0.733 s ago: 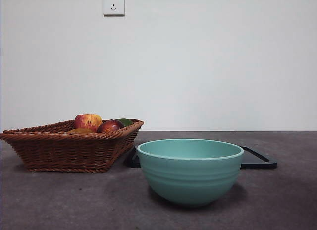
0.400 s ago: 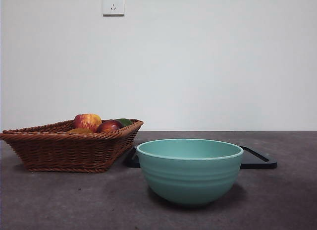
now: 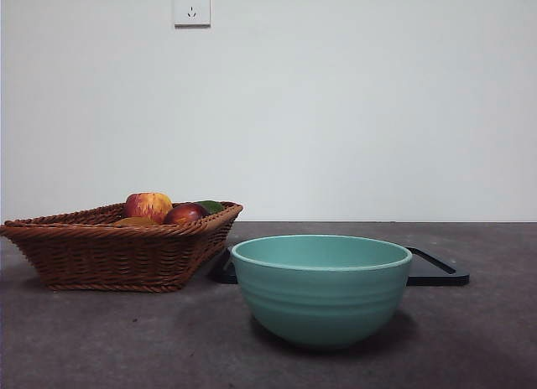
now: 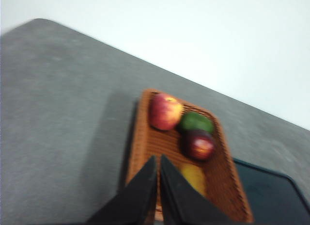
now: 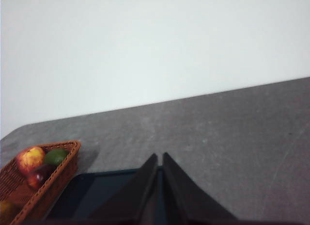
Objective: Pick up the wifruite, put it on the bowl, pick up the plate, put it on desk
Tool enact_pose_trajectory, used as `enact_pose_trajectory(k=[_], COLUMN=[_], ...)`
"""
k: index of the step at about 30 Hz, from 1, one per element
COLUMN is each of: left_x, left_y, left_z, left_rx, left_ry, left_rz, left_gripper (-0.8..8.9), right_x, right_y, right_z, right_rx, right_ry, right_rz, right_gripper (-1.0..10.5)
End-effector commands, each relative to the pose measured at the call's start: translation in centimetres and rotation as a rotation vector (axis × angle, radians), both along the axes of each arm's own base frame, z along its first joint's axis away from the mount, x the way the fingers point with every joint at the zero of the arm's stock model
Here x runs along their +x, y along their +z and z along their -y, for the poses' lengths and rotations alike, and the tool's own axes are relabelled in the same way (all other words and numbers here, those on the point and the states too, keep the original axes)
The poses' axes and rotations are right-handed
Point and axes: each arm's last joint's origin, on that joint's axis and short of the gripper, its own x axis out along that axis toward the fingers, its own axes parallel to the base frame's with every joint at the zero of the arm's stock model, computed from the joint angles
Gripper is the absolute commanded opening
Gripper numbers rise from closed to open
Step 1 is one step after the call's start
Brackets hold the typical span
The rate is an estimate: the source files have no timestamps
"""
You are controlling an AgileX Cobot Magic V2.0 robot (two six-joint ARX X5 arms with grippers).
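Note:
The wifruite (image 4: pixel 193 177), a small dull brownish-yellow fruit, lies in the wicker basket (image 4: pixel 145 137) and just peeks over its rim (image 3: pixel 134 222) in the front view. My left gripper (image 4: pixel 158 159) hangs shut and empty well short of the basket, pointing toward it. The teal bowl (image 3: pixel 321 288) stands on the desk (image 3: pixel 101 339) in the middle. Behind it lies the plate (image 3: pixel 436 272), a flat black rectangular one. My right gripper (image 5: pixel 160 157) hovers shut and empty short of the plate (image 5: pixel 97 196). Neither arm appears in the front view.
The basket (image 3: pixel 117 251) at the left also holds a red-yellow apple (image 3: pixel 149 205), a dark red fruit (image 3: pixel 185 213) and a green fruit (image 3: pixel 211 206). A white wall with a socket (image 3: pixel 192 7) closes off the back.

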Motion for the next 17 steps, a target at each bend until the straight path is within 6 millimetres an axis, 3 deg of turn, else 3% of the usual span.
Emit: enact_pose_trajectory(k=[1,10,17], left_x=[0.1,2.4,3.8], left_y=[1.8,5.9,7.6], left_z=[0.1,0.8,1.6], left_rx=[0.059,0.139,0.158], left_ry=[-0.067,-0.318,-0.468], left_rz=[-0.013,-0.160,-0.277], left_gripper=[0.10,0.10,0.10], right_x=[-0.2,1.4,3.2], right_y=[2.0,7.4,9.3], right_z=[-0.1,-0.7,-1.4], right_rx=[-0.033,-0.141,-0.199], right_ry=[0.025,0.249,0.427], right_rz=[-0.034,-0.245,-0.406], right_gripper=[0.1,0.1,0.1])
